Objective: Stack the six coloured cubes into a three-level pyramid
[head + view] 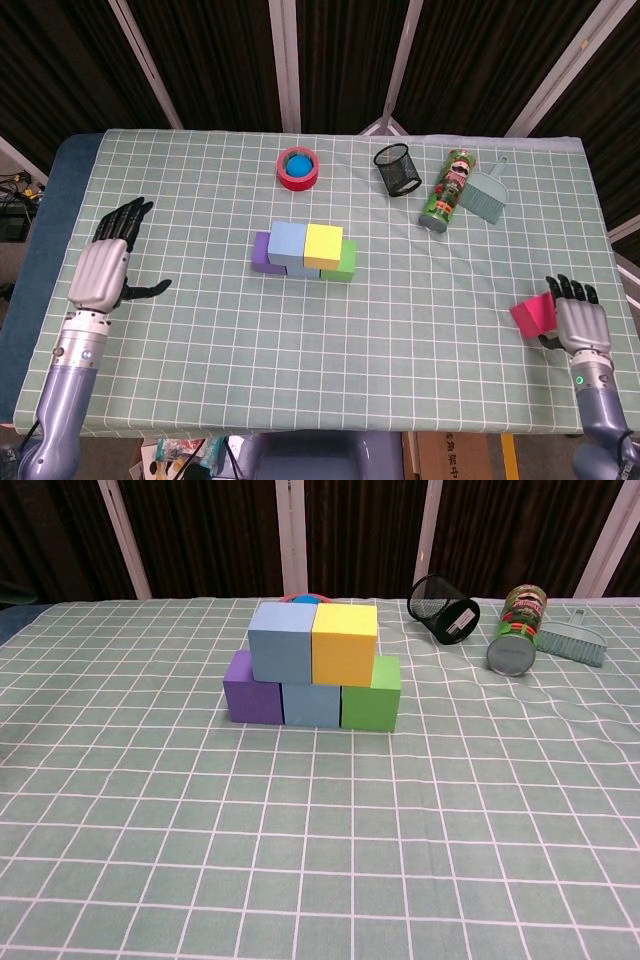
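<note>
At the desk's (200, 400) right edge my right hand (580, 325) is beside the pink cube (532, 315), fingers (572, 290) open, my left hand (100, 275) resting empty with fingers spread, purple cube (251, 689), blue cube (311, 703), green cube (371, 693) in a row at centre, light-blue cube (281, 641) and yellow cube (344, 642) on top.

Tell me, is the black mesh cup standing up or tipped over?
Tipped over. The black mesh pen cup lies on its side on the tablecloth, its open mouth facing sideways in the chest view.
</note>
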`<action>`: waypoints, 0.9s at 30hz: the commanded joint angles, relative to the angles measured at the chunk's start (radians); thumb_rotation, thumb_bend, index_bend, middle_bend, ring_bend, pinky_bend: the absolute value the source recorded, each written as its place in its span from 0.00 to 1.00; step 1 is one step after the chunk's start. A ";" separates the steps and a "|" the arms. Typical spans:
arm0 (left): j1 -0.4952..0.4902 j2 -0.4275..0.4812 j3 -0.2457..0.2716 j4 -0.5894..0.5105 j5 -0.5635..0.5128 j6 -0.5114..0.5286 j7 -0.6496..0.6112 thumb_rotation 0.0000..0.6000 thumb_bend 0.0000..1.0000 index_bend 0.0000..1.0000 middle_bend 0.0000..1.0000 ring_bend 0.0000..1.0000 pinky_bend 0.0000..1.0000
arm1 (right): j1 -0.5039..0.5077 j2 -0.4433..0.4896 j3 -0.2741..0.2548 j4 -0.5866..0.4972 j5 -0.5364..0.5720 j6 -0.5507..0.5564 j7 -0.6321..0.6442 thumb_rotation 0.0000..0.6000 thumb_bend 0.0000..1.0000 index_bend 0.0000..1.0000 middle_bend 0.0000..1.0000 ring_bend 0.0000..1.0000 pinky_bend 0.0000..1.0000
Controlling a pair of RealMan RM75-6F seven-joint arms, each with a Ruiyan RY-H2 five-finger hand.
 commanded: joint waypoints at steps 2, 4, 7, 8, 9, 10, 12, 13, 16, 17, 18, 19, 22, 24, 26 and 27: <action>0.003 -0.003 -0.005 0.002 -0.004 -0.005 0.002 1.00 0.10 0.00 0.00 0.00 0.00 | 0.027 -0.030 0.020 0.012 -0.007 -0.004 -0.015 1.00 0.24 0.00 0.00 0.00 0.00; 0.005 -0.005 -0.008 0.003 -0.005 -0.007 0.005 1.00 0.10 0.00 0.00 0.00 0.00 | 0.037 -0.038 0.028 0.005 -0.016 0.002 -0.020 1.00 0.24 0.00 0.00 0.00 0.00; 0.007 -0.007 -0.011 0.004 -0.008 -0.010 0.009 1.00 0.10 0.00 0.00 0.00 0.00 | 0.053 -0.044 0.036 -0.006 -0.025 0.002 -0.032 1.00 0.24 0.00 0.00 0.00 0.00; 0.008 -0.008 -0.012 0.004 -0.009 -0.011 0.009 1.00 0.10 0.00 0.00 0.00 0.00 | 0.058 -0.045 0.039 -0.013 -0.026 0.003 -0.036 1.00 0.24 0.00 0.00 0.00 0.00; 0.008 -0.008 -0.013 0.004 -0.010 -0.013 0.010 1.00 0.10 0.00 0.00 0.00 0.00 | 0.060 -0.046 0.041 -0.019 -0.027 0.005 -0.038 1.00 0.24 0.00 0.00 0.00 0.00; 0.009 -0.008 -0.014 0.003 -0.011 -0.015 0.011 1.00 0.10 0.00 0.00 0.00 0.00 | 0.061 -0.047 0.042 -0.028 -0.024 0.006 -0.039 1.00 0.24 0.00 0.00 0.00 0.00; 0.010 -0.008 -0.016 0.004 -0.012 -0.018 0.012 1.00 0.10 0.00 0.00 0.00 0.00 | 0.059 -0.046 0.046 -0.047 -0.011 0.006 -0.037 1.00 0.24 0.00 0.00 0.00 0.00; 0.011 -0.008 -0.017 0.004 -0.014 -0.020 0.012 1.00 0.10 0.00 0.00 0.00 0.00 | 0.057 -0.042 0.048 -0.059 0.002 0.005 -0.035 1.00 0.24 0.00 0.00 0.00 0.00; 0.013 -0.009 -0.020 0.005 -0.016 -0.025 0.011 1.00 0.10 0.00 0.00 0.00 0.00 | 0.050 -0.032 0.054 -0.083 0.039 0.004 -0.032 1.00 0.24 0.00 0.00 0.00 0.00; 0.013 -0.009 -0.021 0.005 -0.017 -0.027 0.011 1.00 0.10 0.00 0.00 0.00 0.00 | 0.048 -0.027 0.057 -0.091 0.051 0.004 -0.028 1.00 0.24 0.00 0.00 0.00 0.00; 0.014 -0.009 -0.022 0.005 -0.018 -0.031 0.010 1.00 0.10 0.00 0.00 0.00 0.00 | 0.045 -0.020 0.061 -0.104 0.065 0.004 -0.023 1.00 0.24 0.00 0.00 0.00 0.00; 0.014 -0.009 -0.022 0.004 -0.019 -0.033 0.010 1.00 0.10 0.00 0.00 0.00 0.00 | 0.042 -0.015 0.065 -0.112 0.075 0.005 -0.019 1.00 0.24 0.00 0.00 0.00 0.00; 0.015 -0.010 -0.023 0.004 -0.019 -0.037 0.010 1.00 0.10 0.00 0.00 0.00 0.00 | 0.037 0.000 0.075 -0.138 0.103 0.011 -0.008 1.00 0.24 0.00 0.04 0.01 0.00; 0.016 -0.011 -0.024 0.004 -0.019 -0.039 0.011 1.00 0.10 0.00 0.00 0.00 0.00 | 0.034 0.006 0.080 -0.148 0.114 0.019 -0.004 1.00 0.24 0.00 0.08 0.03 0.00; 0.018 -0.011 -0.026 0.002 -0.019 -0.039 0.010 1.00 0.10 0.00 0.00 0.00 0.00 | 0.032 0.009 0.082 -0.151 0.122 0.027 -0.002 1.00 0.24 0.00 0.12 0.05 0.00; 0.019 -0.011 -0.028 0.002 -0.018 -0.039 0.010 1.00 0.10 0.00 0.00 0.00 0.00 | 0.031 0.009 0.083 -0.151 0.125 0.029 -0.001 1.00 0.24 0.00 0.13 0.05 0.00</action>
